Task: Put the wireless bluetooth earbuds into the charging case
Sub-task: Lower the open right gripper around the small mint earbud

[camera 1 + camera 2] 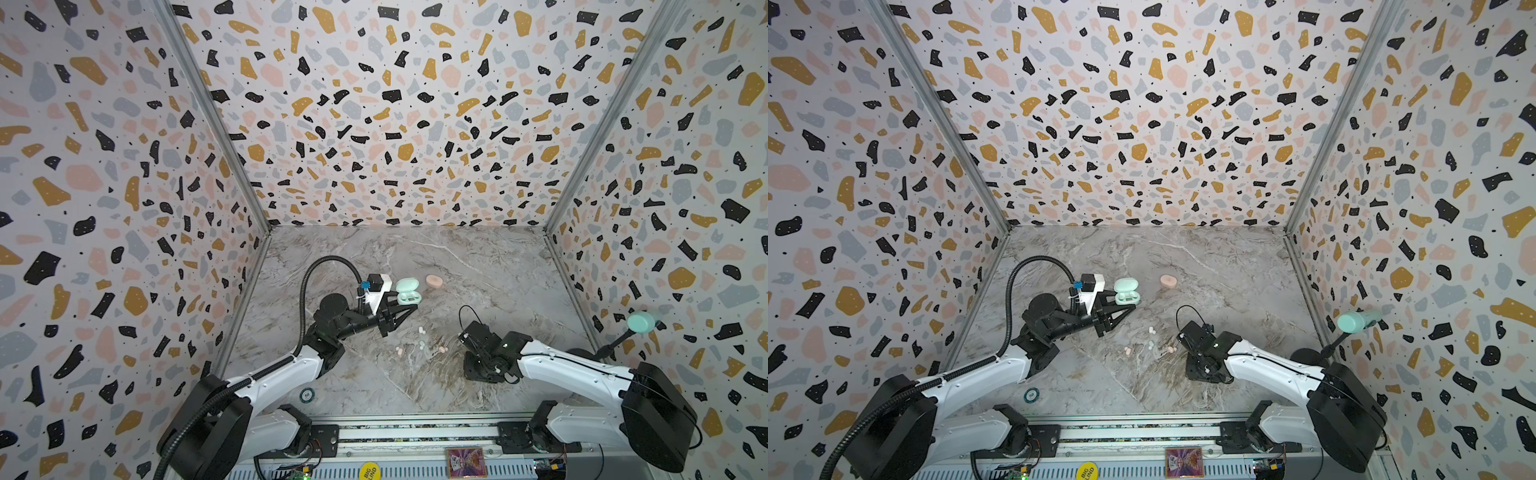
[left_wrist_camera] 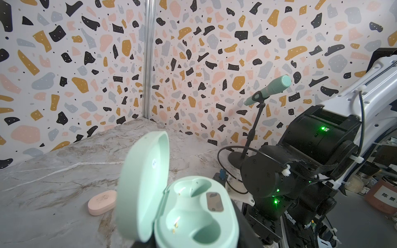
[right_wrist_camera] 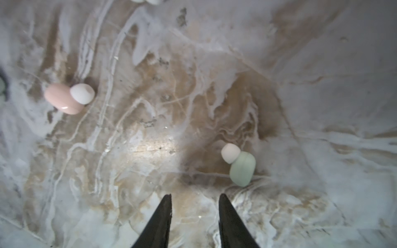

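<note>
Left claw [image 1: 405, 303]: clamped tight on the mint case [image 1: 407, 290], lid flipped up
Left wrist cam only: mint case's two sockets sit empty, pink case [image 2: 102, 203] near it
Right claw [image 3: 195, 195]: tips slightly apart, gripping nothing
Right wrist cam only: mint earbud [image 3: 242, 168] just ahead of those tips
Earbuds [image 1: 421, 330]: loose on the marble [image 1: 478, 257] between mint case and right claw

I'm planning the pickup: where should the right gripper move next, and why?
Probably shift the right gripper sideways over the mint bud: its jaws stand apart and empty, the bud lies beside them, and the open mint case is empty.
</note>
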`<state>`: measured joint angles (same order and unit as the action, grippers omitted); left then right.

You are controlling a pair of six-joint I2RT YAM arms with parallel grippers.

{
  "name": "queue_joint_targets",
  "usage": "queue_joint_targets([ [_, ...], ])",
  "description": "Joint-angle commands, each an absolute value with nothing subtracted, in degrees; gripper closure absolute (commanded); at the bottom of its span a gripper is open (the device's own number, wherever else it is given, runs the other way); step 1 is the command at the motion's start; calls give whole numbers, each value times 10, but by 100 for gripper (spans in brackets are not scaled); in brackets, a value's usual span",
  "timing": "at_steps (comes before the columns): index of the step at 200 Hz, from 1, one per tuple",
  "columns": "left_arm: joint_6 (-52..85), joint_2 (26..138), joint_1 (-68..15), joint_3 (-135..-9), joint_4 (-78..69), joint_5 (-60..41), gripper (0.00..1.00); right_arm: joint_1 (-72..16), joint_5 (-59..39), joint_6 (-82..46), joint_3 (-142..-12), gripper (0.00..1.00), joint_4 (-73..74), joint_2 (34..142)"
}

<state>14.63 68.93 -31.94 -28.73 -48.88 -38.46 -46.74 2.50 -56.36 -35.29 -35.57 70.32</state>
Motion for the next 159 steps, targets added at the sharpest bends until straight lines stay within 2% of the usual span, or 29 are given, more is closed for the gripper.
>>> queue_joint_targets([
  [1,149,687,-317,-287,-522,-392,78,-464,26,-563,-352,64,-348,716],
  [159,145,686,-317,-287,-519,-389,78,-413,73,-515,-328,66,-371,713],
])
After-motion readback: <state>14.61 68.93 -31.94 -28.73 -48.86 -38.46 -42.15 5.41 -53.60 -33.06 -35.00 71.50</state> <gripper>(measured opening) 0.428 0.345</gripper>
